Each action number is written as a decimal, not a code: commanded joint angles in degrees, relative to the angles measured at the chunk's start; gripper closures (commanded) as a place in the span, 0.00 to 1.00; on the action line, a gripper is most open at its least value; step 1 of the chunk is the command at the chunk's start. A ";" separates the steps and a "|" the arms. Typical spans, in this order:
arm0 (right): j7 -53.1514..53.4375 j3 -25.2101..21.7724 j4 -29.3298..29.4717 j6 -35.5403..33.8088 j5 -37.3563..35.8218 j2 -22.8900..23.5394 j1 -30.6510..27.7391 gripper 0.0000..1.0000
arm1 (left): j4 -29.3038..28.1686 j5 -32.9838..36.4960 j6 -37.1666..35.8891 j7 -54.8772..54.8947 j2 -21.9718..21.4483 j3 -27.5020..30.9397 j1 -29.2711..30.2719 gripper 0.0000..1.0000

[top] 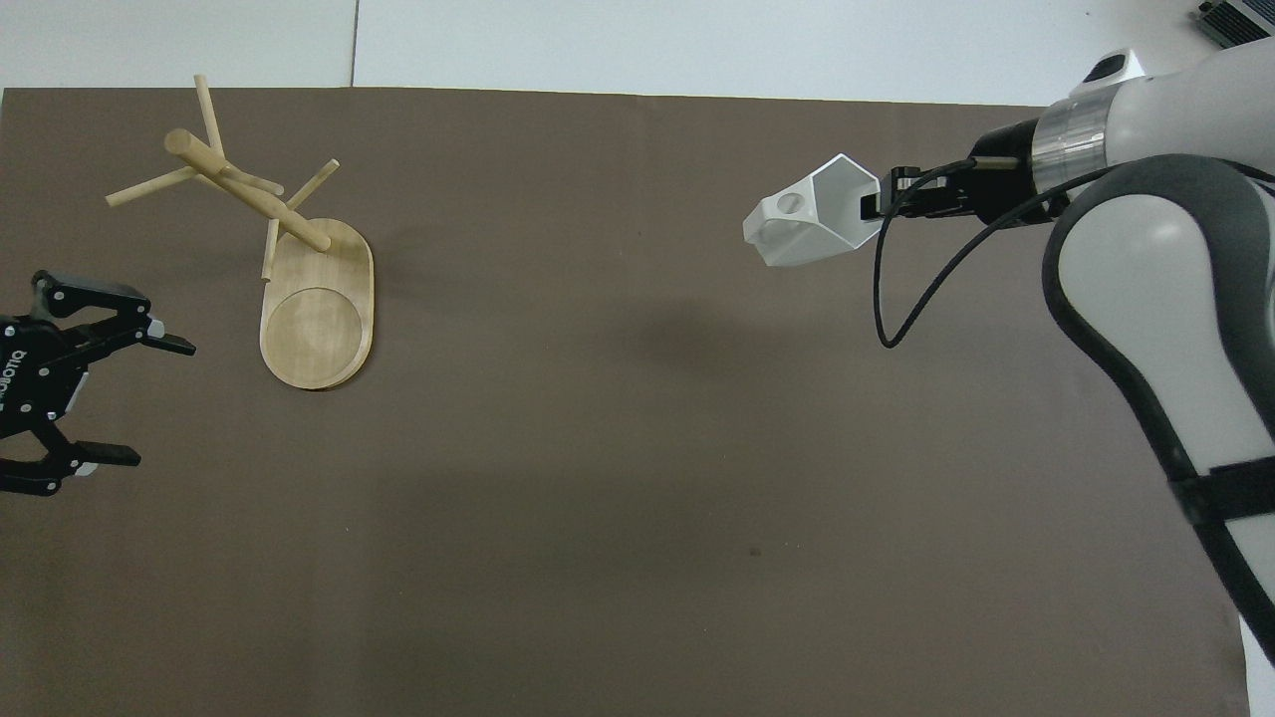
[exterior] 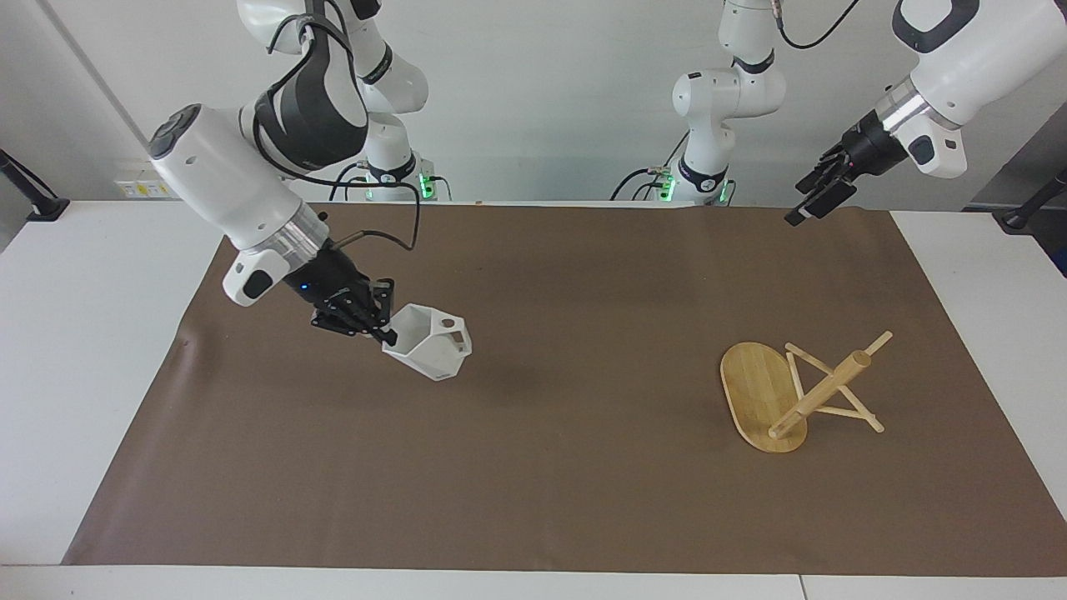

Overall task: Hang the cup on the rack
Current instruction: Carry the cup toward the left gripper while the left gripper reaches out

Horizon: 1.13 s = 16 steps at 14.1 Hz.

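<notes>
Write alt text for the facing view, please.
The right end effector holds a white faceted cup by its rim above the brown mat. A bamboo mug rack stands toward the left arm's end, where the left end effector hangs open.

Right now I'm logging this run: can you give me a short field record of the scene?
cup: white, faceted, held off the mat, tilted
right gripper: fingers shut on the cup's rim
rack: bamboo mug tree, standing at the left arm's end of the table, no cup on it
left gripper: fingers open, empty, raised beside the rack
mat: brown
</notes>
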 commanded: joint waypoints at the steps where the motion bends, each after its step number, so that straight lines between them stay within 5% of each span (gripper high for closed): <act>1: 1.07 4.42 -0.13 -0.28 4.95 -0.58 -0.69 1.00 | -2.11 -6.72 3.21 -5.30 1.94 -0.28 1.19 0.00; 7: 7.11 15.41 -0.04 1.38 10.24 -0.49 -0.86 1.00 | -7.65 -23.86 10.24 -11.90 3.70 -0.28 1.72 0.00; 10: 10.38 19.72 -0.30 7.60 11.56 -0.40 -0.86 1.00 | -12.21 -32.11 13.33 -13.14 3.61 -0.36 1.02 0.00; 16: 14.69 26.14 -1.01 16.75 11.65 0.30 -0.69 1.00 | -15.65 -39.78 19.47 -15.24 2.91 -1.15 -3.63 0.00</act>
